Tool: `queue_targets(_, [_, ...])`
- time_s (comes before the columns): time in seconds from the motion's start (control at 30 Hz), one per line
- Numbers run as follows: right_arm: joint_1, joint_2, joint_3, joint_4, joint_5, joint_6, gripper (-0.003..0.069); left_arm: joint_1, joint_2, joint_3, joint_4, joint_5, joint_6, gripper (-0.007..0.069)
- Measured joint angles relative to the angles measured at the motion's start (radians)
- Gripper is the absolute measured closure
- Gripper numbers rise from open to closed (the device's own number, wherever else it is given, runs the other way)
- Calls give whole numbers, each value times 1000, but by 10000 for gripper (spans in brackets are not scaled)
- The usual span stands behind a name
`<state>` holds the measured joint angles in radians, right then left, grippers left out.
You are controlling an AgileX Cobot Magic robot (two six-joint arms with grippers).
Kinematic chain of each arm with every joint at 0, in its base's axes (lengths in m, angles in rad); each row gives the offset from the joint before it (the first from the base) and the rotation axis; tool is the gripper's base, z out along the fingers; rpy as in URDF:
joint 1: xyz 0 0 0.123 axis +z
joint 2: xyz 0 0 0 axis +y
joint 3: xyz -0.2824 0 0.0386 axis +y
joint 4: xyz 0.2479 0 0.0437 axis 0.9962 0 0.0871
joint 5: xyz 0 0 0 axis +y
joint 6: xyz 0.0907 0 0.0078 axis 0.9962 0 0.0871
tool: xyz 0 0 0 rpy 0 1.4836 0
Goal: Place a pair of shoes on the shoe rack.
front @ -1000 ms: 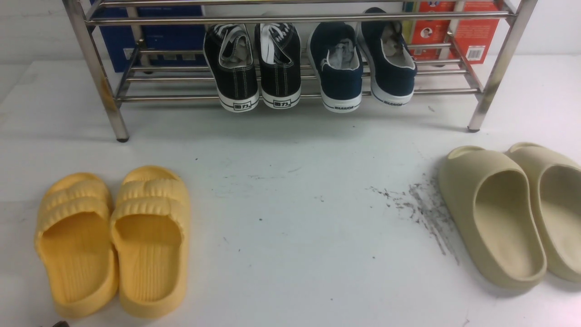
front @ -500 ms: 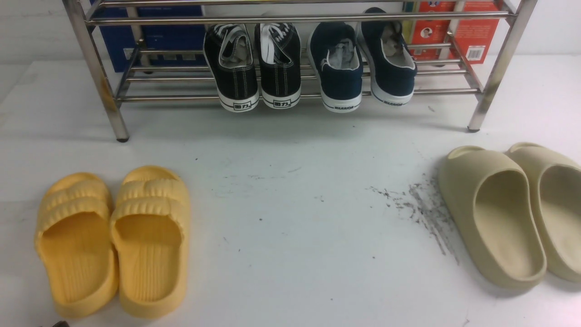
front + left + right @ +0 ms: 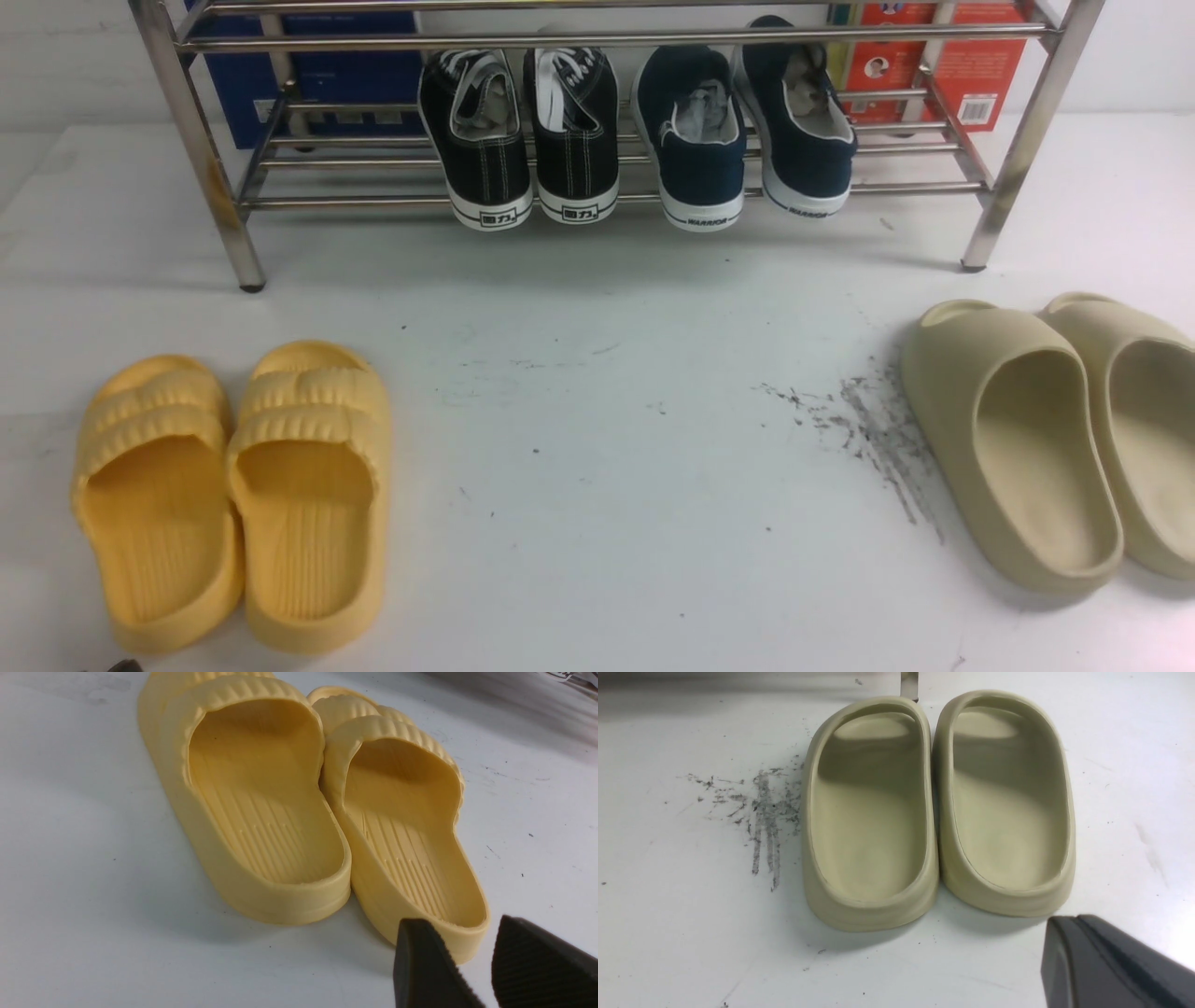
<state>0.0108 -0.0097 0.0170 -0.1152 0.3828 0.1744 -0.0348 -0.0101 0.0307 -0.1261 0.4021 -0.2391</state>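
Note:
Both navy-blue shoes [image 3: 695,149] [image 3: 808,140] rest side by side on the lower bars of the shoe rack [image 3: 597,39], heels toward me, right of centre. My left gripper [image 3: 460,927] is open and empty, low over the table, just behind the heel of a yellow slide [image 3: 406,826]. My right gripper [image 3: 1073,926] is shut with nothing in it. It hovers near the heel of the right beige slide [image 3: 1008,807] without touching it. Neither gripper is near the rack.
Two black lace-up sneakers [image 3: 518,140] sit on the rack left of the navy pair. Yellow slides [image 3: 233,495] lie front left and beige slides [image 3: 1027,439] front right. A blue box [image 3: 327,75] and a red box [image 3: 971,65] stand behind the rack. Dark scuff marks [image 3: 868,429] streak the table.

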Motion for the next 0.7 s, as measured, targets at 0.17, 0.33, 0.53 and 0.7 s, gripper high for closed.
queue_targets(0.17, [0, 0, 0, -1, 0, 0, 632, 0, 0, 0, 0, 0, 0, 386])
queue_targets(0.33, [0, 0, 0, -2, 0, 0, 628, 0, 0, 0, 0, 0, 0, 386])
queue_targets(0.53, [0, 0, 0, -2, 0, 0, 622, 0, 0, 0, 0, 0, 0, 386])
queue_targets(0.7, [0, 0, 0, -2, 0, 0, 622, 0, 0, 0, 0, 0, 0, 386])
